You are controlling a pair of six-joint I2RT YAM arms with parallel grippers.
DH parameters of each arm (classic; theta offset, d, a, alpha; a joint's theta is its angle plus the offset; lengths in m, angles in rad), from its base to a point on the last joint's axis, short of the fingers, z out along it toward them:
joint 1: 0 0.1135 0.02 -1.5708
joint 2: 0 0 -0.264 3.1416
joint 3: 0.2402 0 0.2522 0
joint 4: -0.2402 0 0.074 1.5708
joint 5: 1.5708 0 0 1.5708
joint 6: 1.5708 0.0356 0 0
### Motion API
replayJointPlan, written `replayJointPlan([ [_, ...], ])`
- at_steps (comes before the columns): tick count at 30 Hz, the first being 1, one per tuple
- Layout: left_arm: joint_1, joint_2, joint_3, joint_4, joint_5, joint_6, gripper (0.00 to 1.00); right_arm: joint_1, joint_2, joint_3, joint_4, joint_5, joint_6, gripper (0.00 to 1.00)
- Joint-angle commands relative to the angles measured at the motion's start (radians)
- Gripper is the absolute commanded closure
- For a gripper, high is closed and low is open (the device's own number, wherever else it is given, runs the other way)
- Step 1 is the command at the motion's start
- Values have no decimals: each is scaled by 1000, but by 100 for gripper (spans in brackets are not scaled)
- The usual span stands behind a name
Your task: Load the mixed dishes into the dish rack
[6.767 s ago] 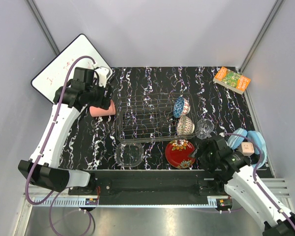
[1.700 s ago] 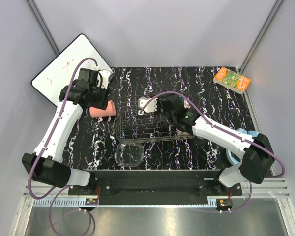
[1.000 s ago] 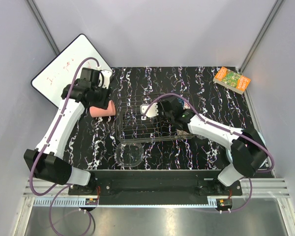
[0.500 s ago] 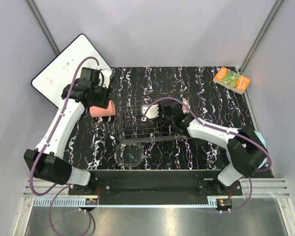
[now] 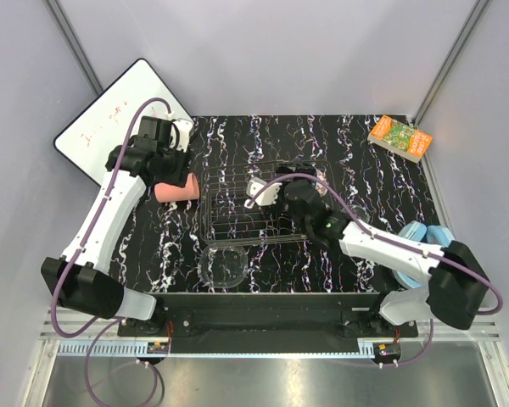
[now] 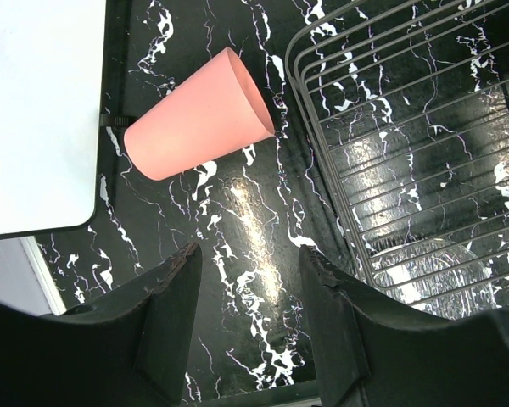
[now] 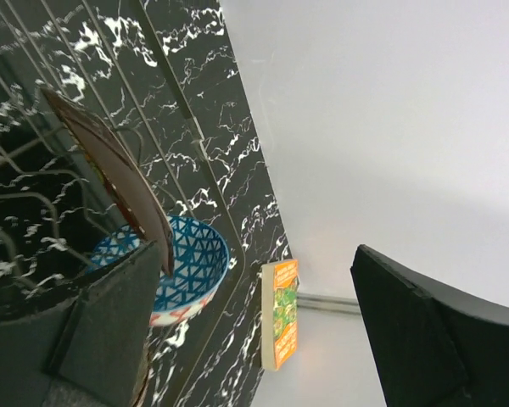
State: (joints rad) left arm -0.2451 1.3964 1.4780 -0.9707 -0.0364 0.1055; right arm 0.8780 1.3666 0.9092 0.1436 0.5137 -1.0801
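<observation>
Target for your left arm, I'd say, is the pink plastic cup (image 6: 199,119). It's on its side on the table (image 6: 237,220), just off the 9 o'clock side of the dish rack (image 5: 229,212), base end at the edge of the white board (image 6: 34,110). In the top view its long axis runs roughly 9-to-3, mouth at 3 o'clock facing the rack and base at 9. The left gripper (image 6: 250,254) hovers above with jaws about half open and nothing in them. The cup sits ahead of the fingertips (image 6: 180,270), not between them.

Handling guess: light, stiff thin-wall plastic, smooth, tapered, free to roll. Pinch across the barrel near mid-length, jaws square to the long axis. A grab near the mouth likely flexes the wall, and the taper may squirt it out. It's not fragile, so a moderate squeeze should do.

The right gripper (image 7: 254,250) is over the rack, fingers (image 7: 119,322) far apart and empty. Next to it the red floral plate (image 7: 110,170) stands on edge in the wires, tilted, just beside the blue patterned bowl (image 7: 187,263). Outside, at the rack's 6 o'clock, sits the clear glass bowl (image 5: 223,265).
</observation>
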Motion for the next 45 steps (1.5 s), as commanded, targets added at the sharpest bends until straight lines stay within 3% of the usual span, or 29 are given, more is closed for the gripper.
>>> replayJointPlan([
  [1,-2,-28,-1,40,-39,22,46,138,-98,69,-170,170,196,0],
  [3,0,-33,-5,41,-48,29,46,194,-129,140,-336,209,326,0],
  [5,0,-43,-8,40,-56,37,46,252,-136,259,-497,195,611,0],
  [6,0,-53,-12,40,-59,48,46,248,-139,307,-679,131,860,0],
  [7,0,-59,-10,37,-59,49,46,242,-144,339,-723,-35,967,0],
  [9,0,-80,-8,23,-57,59,46,237,-188,309,-739,-160,1281,0],
  [10,0,-91,-13,17,-56,63,46,237,-208,275,-713,-308,1327,0],
  [12,-2,-134,-27,1,-39,80,46,237,-274,131,-589,-426,1437,0],
  [15,-2,-213,-83,-19,2,115,46,237,-333,-21,-469,-454,1587,0],
  [19,0,-322,-218,-55,61,166,45,236,-302,-102,-354,-550,1686,0],
  [25,0,-459,-418,-48,52,226,45,242,-126,-90,-263,-613,1701,3],
  [34,0,-447,-429,-28,49,218,46,242,156,-17,-242,-643,1680,10],
  [45,0,-412,-427,0,38,230,46,269,278,23,-219,-531,1649,24],
])
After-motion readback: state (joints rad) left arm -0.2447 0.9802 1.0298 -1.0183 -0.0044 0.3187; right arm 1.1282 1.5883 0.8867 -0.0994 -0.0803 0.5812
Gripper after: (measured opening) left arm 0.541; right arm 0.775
